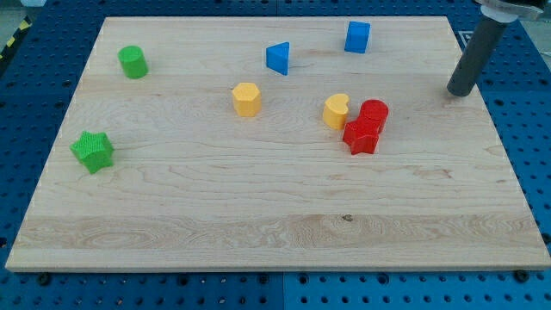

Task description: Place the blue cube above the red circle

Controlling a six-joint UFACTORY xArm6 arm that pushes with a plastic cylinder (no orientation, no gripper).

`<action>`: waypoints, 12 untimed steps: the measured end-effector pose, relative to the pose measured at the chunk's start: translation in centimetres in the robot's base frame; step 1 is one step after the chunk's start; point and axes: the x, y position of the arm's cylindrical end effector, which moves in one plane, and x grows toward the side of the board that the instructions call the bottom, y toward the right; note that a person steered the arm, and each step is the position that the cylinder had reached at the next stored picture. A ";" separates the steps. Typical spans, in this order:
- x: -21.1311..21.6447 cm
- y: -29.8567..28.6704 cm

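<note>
The tip [460, 93], a bare rod touching no block, stood at the board's right edge. The blue cube [357, 37] lay up-left of it, well above the red circle [374, 113].

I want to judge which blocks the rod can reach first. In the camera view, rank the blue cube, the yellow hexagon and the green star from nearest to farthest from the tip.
Measured from my tip, at the view's right edge:
1. Blue cube, toward the view's top, left of the tip.
2. Yellow hexagon, near the board's middle.
3. Green star, at the view's far left.
</note>
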 end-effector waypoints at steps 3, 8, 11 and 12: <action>-2.9 0.8; -15.3 -11.4; -13.3 -11.5; -12.2 -12.4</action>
